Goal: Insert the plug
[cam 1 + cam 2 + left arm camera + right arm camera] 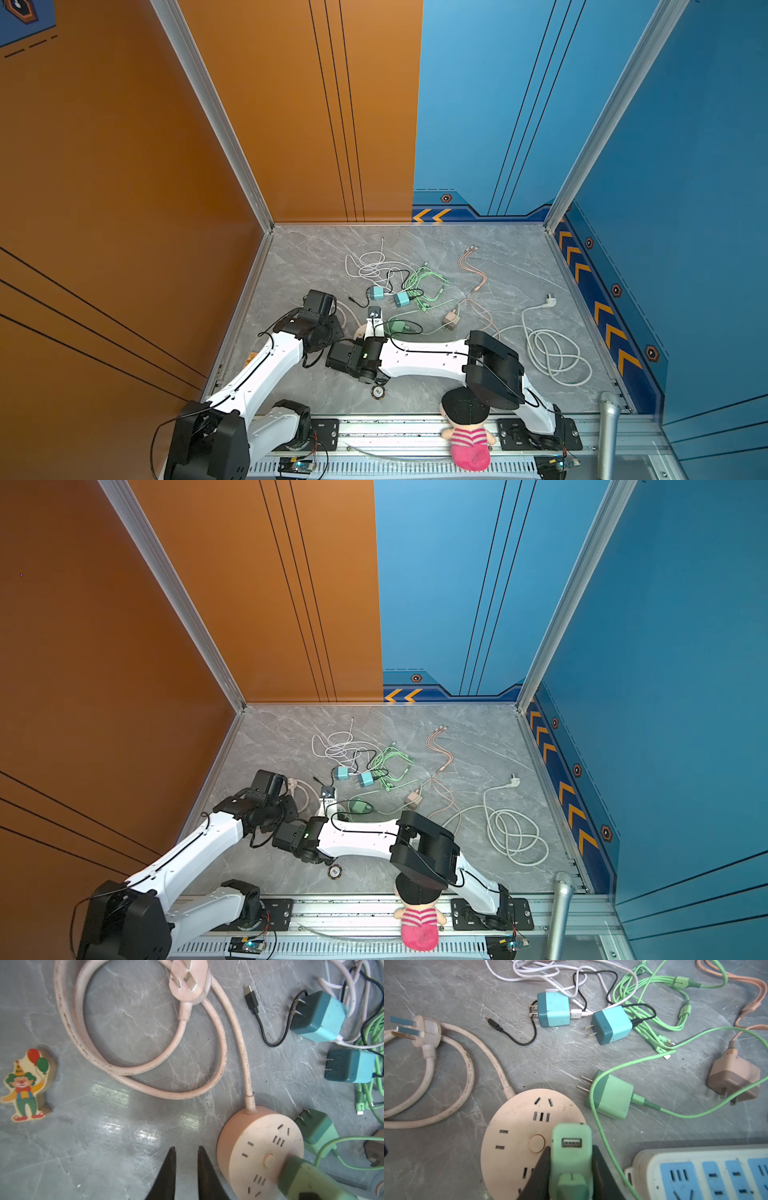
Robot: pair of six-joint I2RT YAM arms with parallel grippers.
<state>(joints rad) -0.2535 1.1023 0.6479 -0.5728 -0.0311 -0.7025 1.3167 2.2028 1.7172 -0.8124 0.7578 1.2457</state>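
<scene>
A grey marbled tabletop (519, 257) sits in a booth, with an orange wall (104, 187) on the left and a blue wall (478, 104) behind and to the right. At the front edge lies a doll (467, 432). The right gripper (571, 1147) clamps the green charger (571, 1159) above the round pink socket (517, 1126). The left gripper (186, 1148), jaws nearly together and empty, hangs just beside that socket. Loose cables (374, 270) lie beyond.
</scene>
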